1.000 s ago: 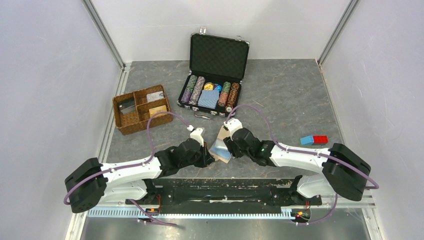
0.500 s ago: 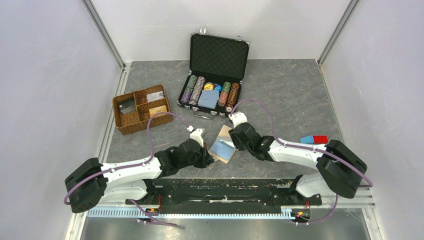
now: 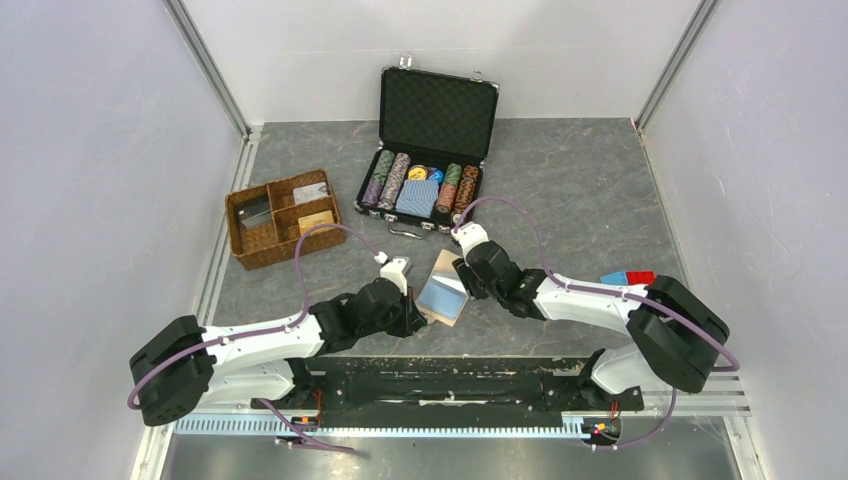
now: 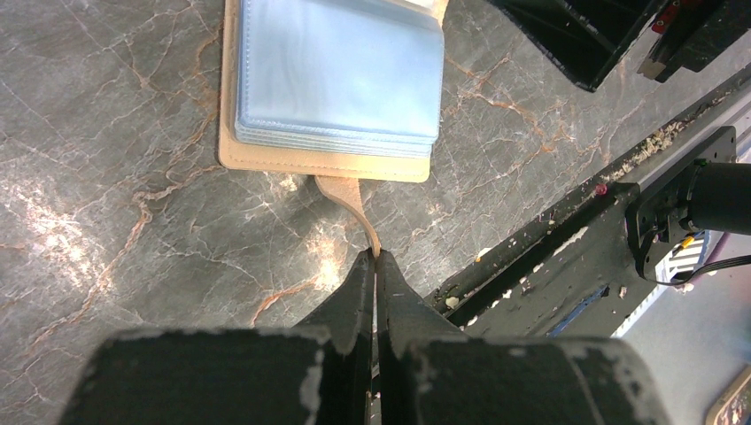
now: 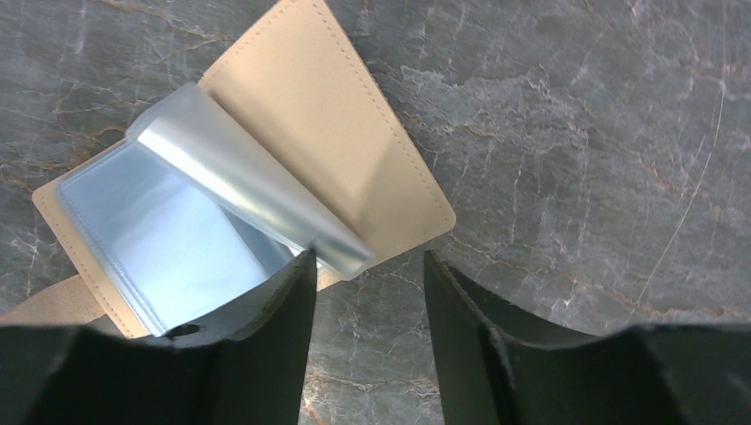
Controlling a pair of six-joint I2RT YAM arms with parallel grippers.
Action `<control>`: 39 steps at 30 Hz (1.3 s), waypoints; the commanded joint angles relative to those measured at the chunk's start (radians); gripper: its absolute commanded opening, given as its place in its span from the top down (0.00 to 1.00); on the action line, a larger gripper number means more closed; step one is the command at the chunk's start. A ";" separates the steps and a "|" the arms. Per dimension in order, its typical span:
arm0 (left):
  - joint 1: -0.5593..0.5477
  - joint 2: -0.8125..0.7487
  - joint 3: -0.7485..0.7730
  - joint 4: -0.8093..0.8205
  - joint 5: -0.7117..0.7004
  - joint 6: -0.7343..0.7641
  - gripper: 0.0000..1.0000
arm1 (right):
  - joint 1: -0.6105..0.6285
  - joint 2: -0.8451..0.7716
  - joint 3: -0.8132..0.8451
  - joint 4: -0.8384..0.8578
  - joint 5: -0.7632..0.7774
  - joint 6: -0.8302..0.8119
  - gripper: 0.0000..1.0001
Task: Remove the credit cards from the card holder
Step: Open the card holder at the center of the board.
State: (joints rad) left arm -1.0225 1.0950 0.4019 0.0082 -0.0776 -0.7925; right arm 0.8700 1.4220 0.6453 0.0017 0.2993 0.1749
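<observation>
Card holder (image 3: 443,290) lies open on the bench (image 3: 580,200), between the two arms and near their grippers. Its tan cover is flat on the stone surface and the pale blue sleeves face up. The left gripper (image 4: 375,258) has its jaws pressed together on the small strap tab (image 4: 350,208), so it pins the holder at the near edge. The right gripper (image 5: 367,266) hovers just over the far cover with its jaws apart and nothing between them. One clear sleeve (image 5: 252,190) stands up in a curl between the stack of sleeves and the bare tan flap.

No card edge can be made out in the sleeves that show, so it cannot be told which pocket is full. Three flat pieces that look like credit cards (image 3: 311,191) lie in compartments of the wicker tray (image 3: 262,257), well apart from the holder. By that, the task seems partly done.

The step in hand seems to be the search through the sleeves while the left arm anchors the holder. The next move probably calls for the right jaws to come low beside the curled sleeve, turn it over or press it flat, and then pinch only a card edge. The sleeves are thin and slippery. A grip that is too deep could take the plastic together with the card and lift the whole holder against the strap.
</observation>
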 commanded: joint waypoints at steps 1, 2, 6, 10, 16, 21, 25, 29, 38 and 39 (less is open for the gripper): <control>0.002 0.001 0.014 0.015 -0.018 0.035 0.98 | -0.014 0.001 0.055 0.056 -0.099 -0.094 0.60; 0.003 0.001 0.014 0.015 -0.015 0.037 0.98 | -0.014 0.004 0.060 0.056 -0.111 -0.101 0.63; 0.003 -0.001 0.014 0.015 -0.011 0.042 0.98 | -0.020 -0.003 0.071 0.055 -0.118 -0.104 0.71; 0.002 0.003 0.020 0.015 -0.008 0.050 0.98 | -0.036 0.008 0.079 0.057 -0.167 -0.101 0.76; 0.004 0.004 0.021 0.015 -0.001 0.053 0.98 | -0.074 0.029 0.081 0.014 -0.158 -0.072 1.00; 0.005 0.004 0.029 0.022 0.023 0.072 0.98 | -0.096 -0.018 0.046 -0.041 -0.152 -0.033 1.00; 0.003 0.009 0.041 0.054 0.067 0.085 0.98 | -0.098 -0.096 -0.027 -0.119 -0.134 0.034 1.00; 0.003 0.067 0.054 0.126 0.177 0.102 0.98 | -0.098 -0.240 -0.144 -0.175 -0.104 0.081 1.00; 0.002 0.272 0.098 0.253 0.356 0.098 0.98 | -0.100 -0.478 -0.298 -0.268 -0.008 0.190 1.00; 0.002 0.284 0.102 0.262 0.355 0.094 0.98 | -0.100 -0.480 -0.295 -0.275 0.002 0.195 0.96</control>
State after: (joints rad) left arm -1.0222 1.3365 0.4641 0.1753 0.2062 -0.7269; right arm 0.7742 0.9668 0.3691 -0.2504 0.2466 0.3077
